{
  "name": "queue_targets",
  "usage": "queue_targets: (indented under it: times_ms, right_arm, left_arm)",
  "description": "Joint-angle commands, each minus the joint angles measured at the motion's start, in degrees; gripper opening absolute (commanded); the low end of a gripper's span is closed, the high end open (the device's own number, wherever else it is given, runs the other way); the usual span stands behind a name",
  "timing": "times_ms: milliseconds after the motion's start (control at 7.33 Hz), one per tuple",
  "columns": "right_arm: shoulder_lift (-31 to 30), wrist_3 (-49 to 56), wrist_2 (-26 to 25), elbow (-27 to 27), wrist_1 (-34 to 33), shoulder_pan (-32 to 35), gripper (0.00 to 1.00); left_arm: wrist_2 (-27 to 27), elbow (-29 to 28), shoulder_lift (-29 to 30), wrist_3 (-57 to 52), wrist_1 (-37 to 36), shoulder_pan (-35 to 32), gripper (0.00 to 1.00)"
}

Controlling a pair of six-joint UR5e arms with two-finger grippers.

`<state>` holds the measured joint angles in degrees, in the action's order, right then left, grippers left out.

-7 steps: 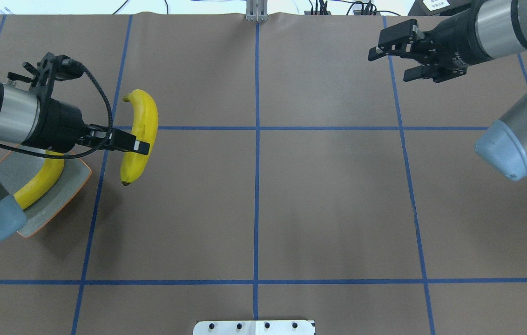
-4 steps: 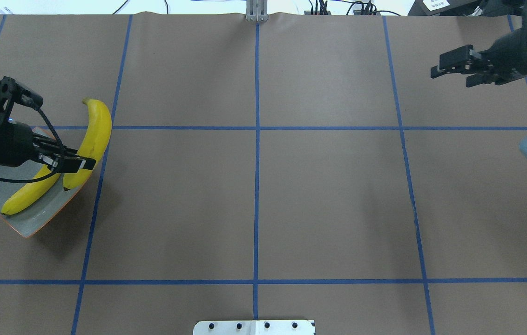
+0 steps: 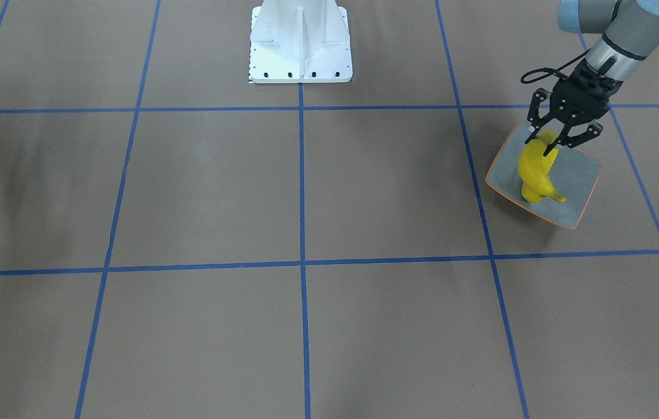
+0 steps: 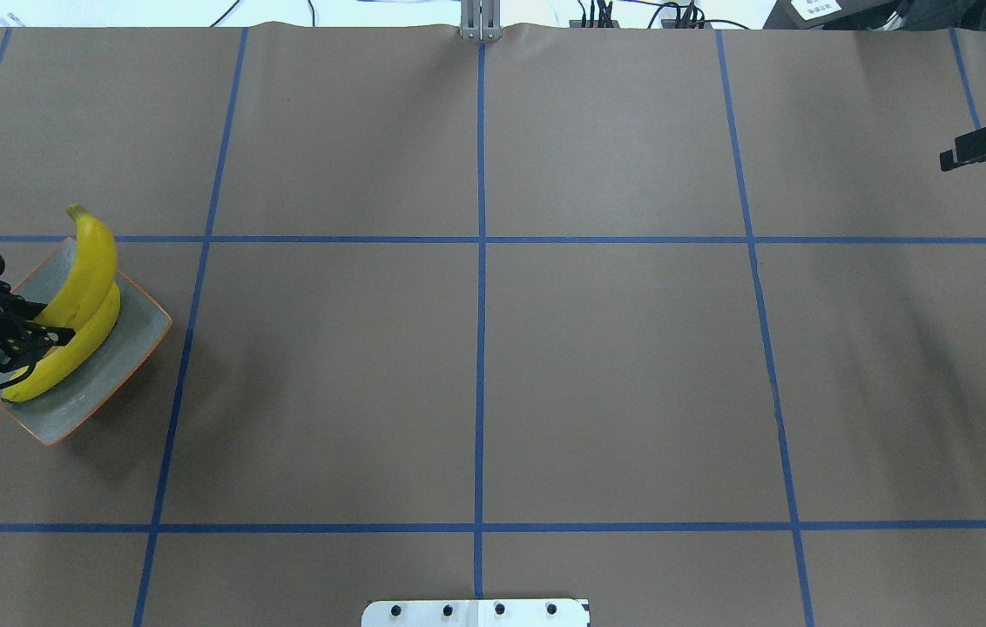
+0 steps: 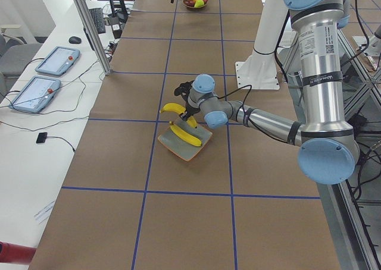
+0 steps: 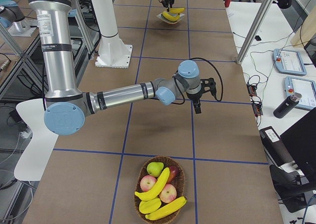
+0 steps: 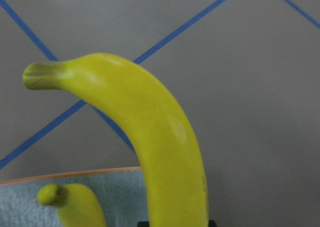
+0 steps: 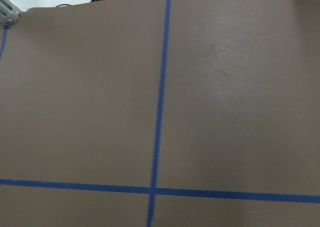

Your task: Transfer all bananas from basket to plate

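Left gripper (image 4: 47, 338) sits at the left edge of the overhead view, over the plate (image 4: 110, 374). Jaws are closed to banana width and clamped on the held banana (image 4: 97, 259). The left wrist view shows the fruit running up from the bottom edge to its stem at upper left.

The grip is a little off-centre, toward the blunt end. Most of the length sticks out past the jaws, and the stem overhangs the plate's top corner in the overhead view.

A second banana (image 4: 79, 353) lies flat in the plate, right alongside the held one. From the left side view the held one looks tilted, stem end up. I can't confirm from any view whether the two touch.

The right gripper (image 4: 959, 155) is open. Only a sliver shows at the right edge of the overhead view, and its wrist camera sees only table.

The basket (image 6: 137, 198) is at the bottom of the right side view. It has more bananas (image 6: 165, 210) in it, among apples and a pear.

My read on handling:
- Light and fairly firm.
- Smooth skin, curved, so it'll pivot in a two-finger pinch.
- It bruises if squeezed hard.
- I'd grab across the thick middle, not the stem or tip.
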<state>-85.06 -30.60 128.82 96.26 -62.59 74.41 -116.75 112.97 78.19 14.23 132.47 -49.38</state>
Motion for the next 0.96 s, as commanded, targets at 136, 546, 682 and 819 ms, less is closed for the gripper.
queue_targets:
  times_ms: [136,546,682,819]
  right_arm:
    - [0.1,13.8,4.2,-7.1,0.1,7.2,1.0]
    - [0.0,13.8,4.3,-7.2,0.1,7.4,1.0]
    - [0.1,13.8,4.3,-7.2,0.0,7.3,1.0]
    - [0.1,13.8,4.3,-7.2,0.0,7.4,1.0]
  left_arm:
    - [4.1,-0.2,-2.9,-1.7,0.0,5.1,0.0]
    - [5.5,-0.1,-3.0,-1.8,0.1,9.2,0.09]
    - [6.7,-0.3,-3.0,-1.8,0.1,10.6,0.47]
    - [6.7,-0.3,-2.8,-1.9,0.2,10.6,0.98]
